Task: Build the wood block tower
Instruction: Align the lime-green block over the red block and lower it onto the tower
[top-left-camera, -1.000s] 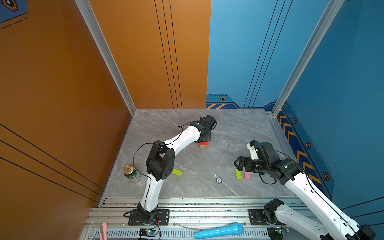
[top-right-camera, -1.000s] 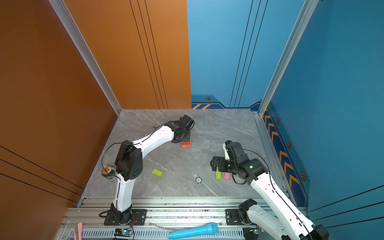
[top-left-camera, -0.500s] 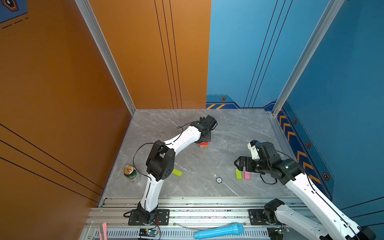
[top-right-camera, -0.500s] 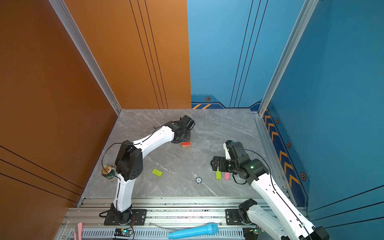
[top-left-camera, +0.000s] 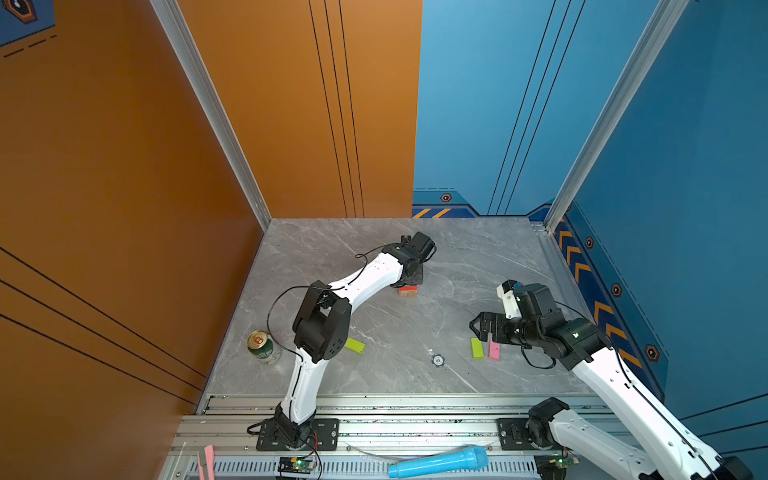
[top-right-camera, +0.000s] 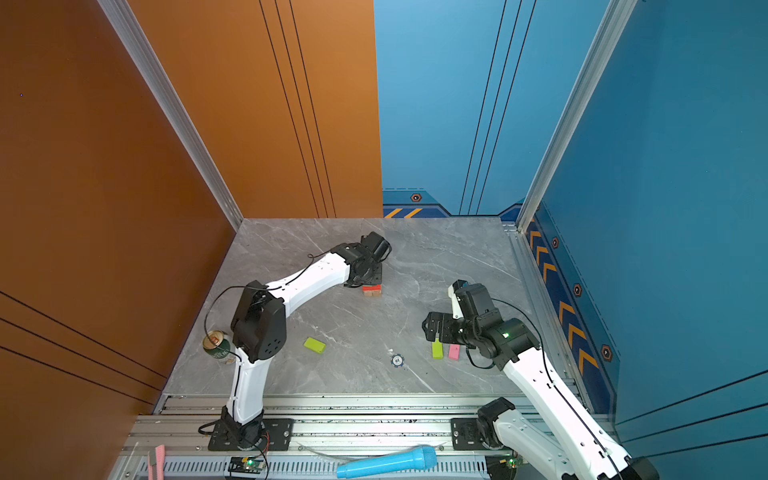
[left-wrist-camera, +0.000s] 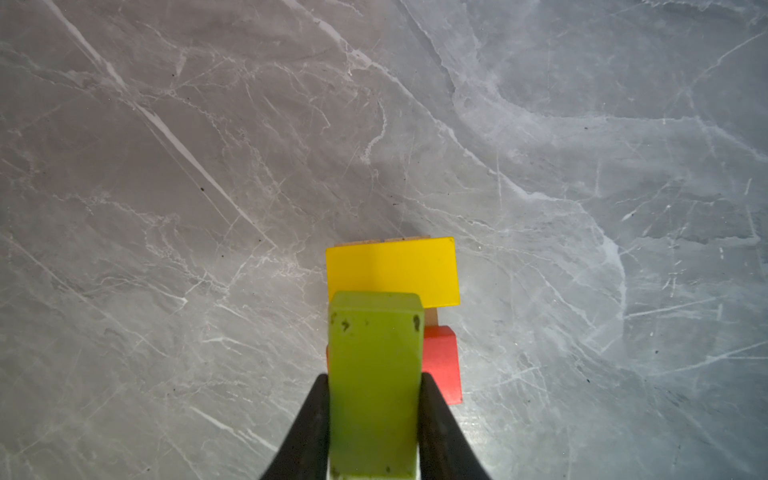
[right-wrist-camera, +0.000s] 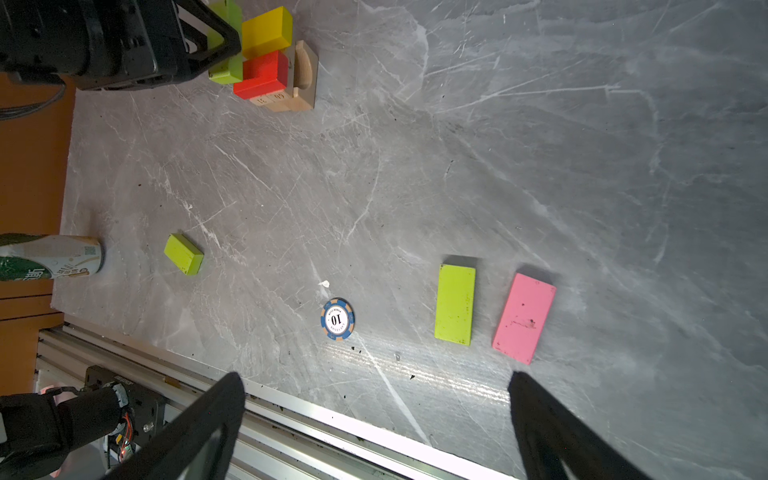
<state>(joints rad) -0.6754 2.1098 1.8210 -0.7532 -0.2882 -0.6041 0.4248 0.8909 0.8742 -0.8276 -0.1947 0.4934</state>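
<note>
The tower (top-left-camera: 408, 290) stands at mid-table: a notched tan block (right-wrist-camera: 299, 79) at the base, a red block (left-wrist-camera: 442, 361) and a yellow block (left-wrist-camera: 392, 272) on top. My left gripper (left-wrist-camera: 374, 384) is shut on a lime green block (left-wrist-camera: 374, 365), held right over the red and yellow ones; I cannot tell whether it touches them. My right gripper (right-wrist-camera: 376, 395) hangs open and empty just short of a loose lime green block (right-wrist-camera: 455, 304) and a pink block (right-wrist-camera: 524, 318) lying side by side. A third lime green block (top-left-camera: 354, 345) lies beside the left arm.
A green drink can (top-left-camera: 262, 348) stands near the orange wall at the left. A blue-white token (top-left-camera: 438, 360) lies between the loose blocks. The metal rail (top-left-camera: 395, 409) runs along the front edge, with a blue microphone (top-left-camera: 438, 461) below it.
</note>
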